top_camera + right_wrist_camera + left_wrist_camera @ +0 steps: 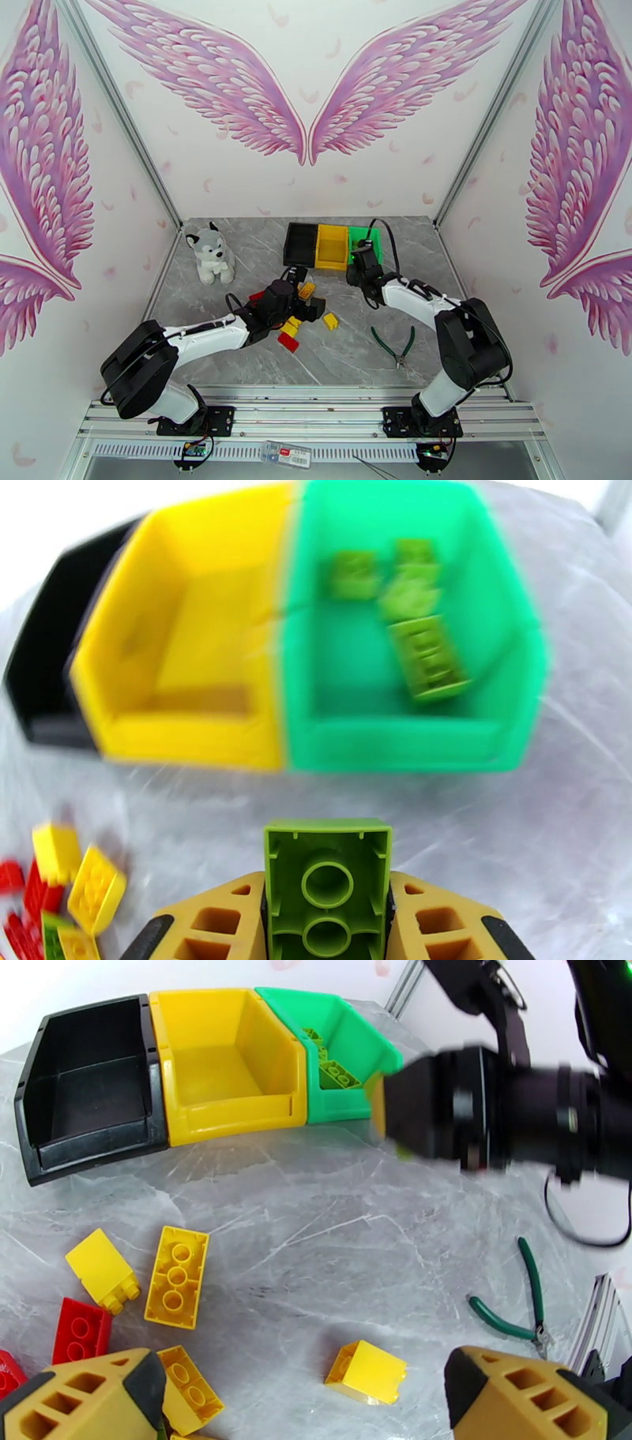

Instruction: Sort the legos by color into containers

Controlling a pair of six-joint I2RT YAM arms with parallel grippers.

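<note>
In the right wrist view my right gripper (328, 906) is shut on a light green lego (328, 851), held just in front of the green container (395, 748), which has several green legos in it. The yellow container (189, 744) and the black one (39, 677) stand joined to its left. From above, the right gripper (363, 267) hovers at the green container (365, 234). My left gripper (308, 1402) is open over loose legos: yellow ones (177, 1276) (367, 1370) and a red one (80, 1329). In the top view the left gripper (304, 304) sits over that pile.
Green-handled pliers (395, 345) lie on the marble table at the right, also seen from the left wrist as pliers (513, 1307). A stuffed husky (212, 253) sits at the back left. The right arm (490, 1110) crosses in front of the green container.
</note>
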